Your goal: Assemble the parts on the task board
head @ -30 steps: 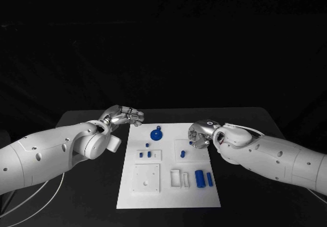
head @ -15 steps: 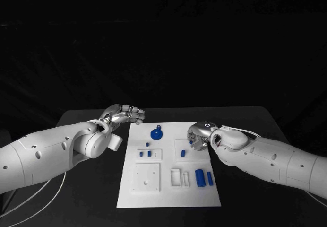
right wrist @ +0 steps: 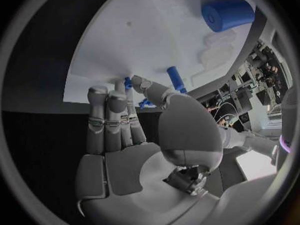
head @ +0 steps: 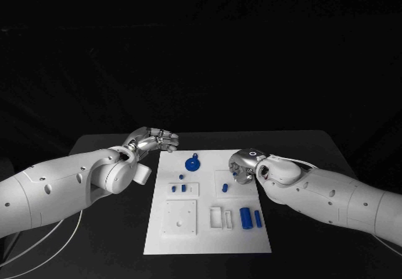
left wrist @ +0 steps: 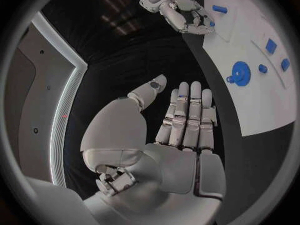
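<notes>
You are working at a black tabletop [head: 310, 145], matte and rectangular, its far edge and both far corners visible from the head view. Behind and around it hangs dark, softly creased drapery [head: 201, 70]; no wall surface can be made out there. Your left wrist view shows a pale grey panel [left wrist: 31, 105] edged by a bright white light strip [left wrist: 65, 95]. Your right wrist view shows cluttered equipment [right wrist: 265, 65], too small to identify.
</notes>
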